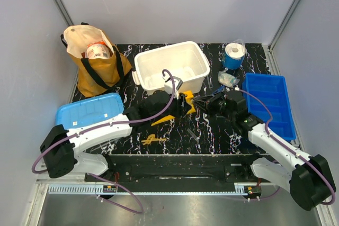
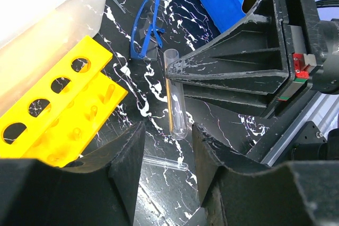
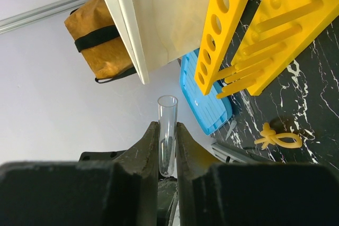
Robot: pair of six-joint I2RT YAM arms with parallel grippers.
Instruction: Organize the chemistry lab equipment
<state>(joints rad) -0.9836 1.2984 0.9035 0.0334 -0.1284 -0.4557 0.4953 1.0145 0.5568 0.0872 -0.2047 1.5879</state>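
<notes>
Right wrist view: the right hand [image 3: 167, 126] is clamped on a clear cylindrical test tube [image 3: 168, 112], whose open mouth juts past the fingertips. Left wrist view adds what that one hides. The left hand [image 2: 168, 133], fingers apart, flanks the tube's rounded lower end over the black marbled bench [image 2: 153, 91], with a yellow plastic tube rack [image 2: 58, 104] just to its left. Top external view shows both hands meeting before a white plastic bin [image 1: 170, 67], but the tube cannot be made out.
</notes>
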